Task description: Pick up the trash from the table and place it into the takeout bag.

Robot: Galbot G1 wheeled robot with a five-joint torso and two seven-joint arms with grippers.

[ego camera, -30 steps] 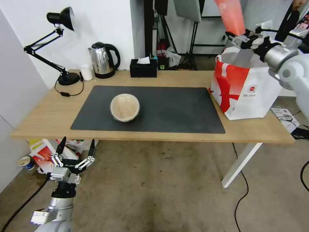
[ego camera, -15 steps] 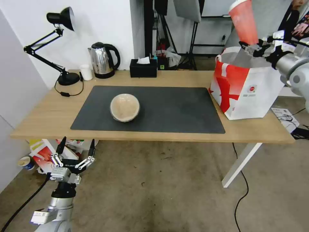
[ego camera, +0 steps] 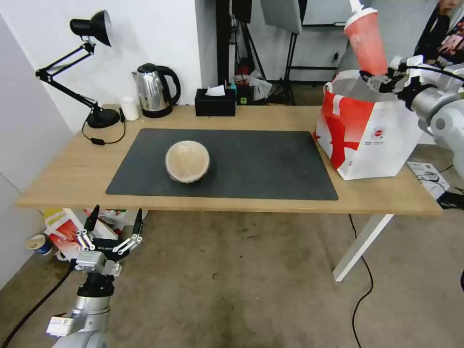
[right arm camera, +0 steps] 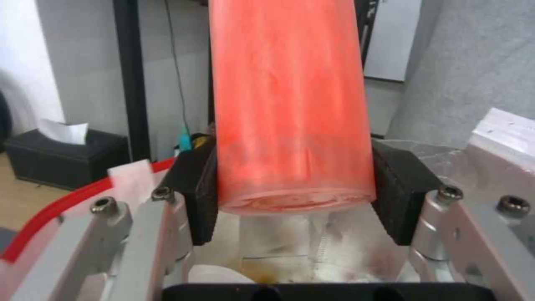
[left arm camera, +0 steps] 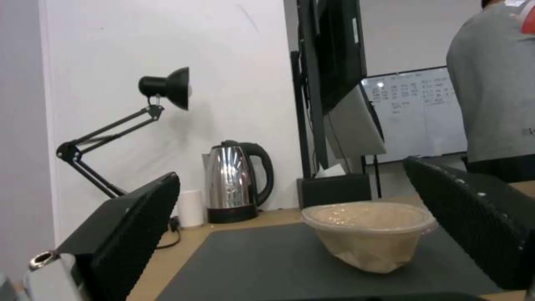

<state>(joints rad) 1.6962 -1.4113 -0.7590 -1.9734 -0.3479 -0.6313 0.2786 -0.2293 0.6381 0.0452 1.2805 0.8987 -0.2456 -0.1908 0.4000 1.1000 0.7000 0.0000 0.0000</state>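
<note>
Height is what matters here: the red drink cup (ego camera: 367, 42) hangs above the open mouth of the takeout bag (ego camera: 367, 130), its base just over the rim and its white spouted lid uppermost. The right gripper (ego camera: 379, 77) clamps the cup low on its body, a black pad pressed to each side in the right wrist view (right arm camera: 292, 184), where the cup's bottom edge sits directly over pale, food-smeared contents inside the bag. The cup's long axis runs close to vertical, leaning a little toward the table's middle at the top, so to my eye the way in is straight down with little sideways correction. The bag stands at the right end of the table (ego camera: 63, 183), partly off the dark grey mat (ego camera: 266, 169), its walls upright and its loop handles clear of the opening. One piece of trash is left on the mat: the round beige lidded bowl (ego camera: 187, 161), well apart from the bag. The left gripper (ego camera: 114, 227) waits low in front of the table's edge, fingers spread wide, much the nearer claw to that bowl. Along the back stand a steel kettle (ego camera: 154, 91), a black tissue box (ego camera: 215, 102) and a black desk lamp (ego camera: 82, 67).
</note>
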